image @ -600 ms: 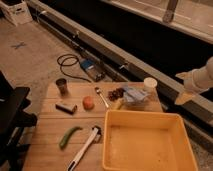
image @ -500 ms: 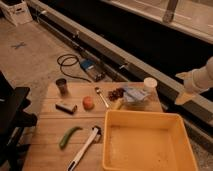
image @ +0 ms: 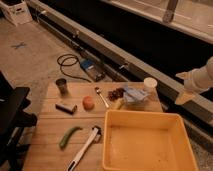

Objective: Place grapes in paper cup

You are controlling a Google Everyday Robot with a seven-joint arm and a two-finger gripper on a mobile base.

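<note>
Your end effector (image: 182,86) hangs beyond the table's (image: 47,137) right edge, its tips spread apart and holding nothing. The grapes (image: 116,93) lie on the table, near the paper cup (image: 149,84).

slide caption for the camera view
Pincer hangs right of the table; grapes lie on it, apart from the paper cup.

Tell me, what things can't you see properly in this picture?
Camera view:
- The gripper hangs right of the table, beyond the paper cup; its arm is cut off by the right edge.
- The grapes: the crumpled bluish thing beside them may hide some.
- The paper cup's inside: hidden by its own wall.
- The yellow bin: cut off by the bottom edge.
- The small dark block: too small to name.
</note>
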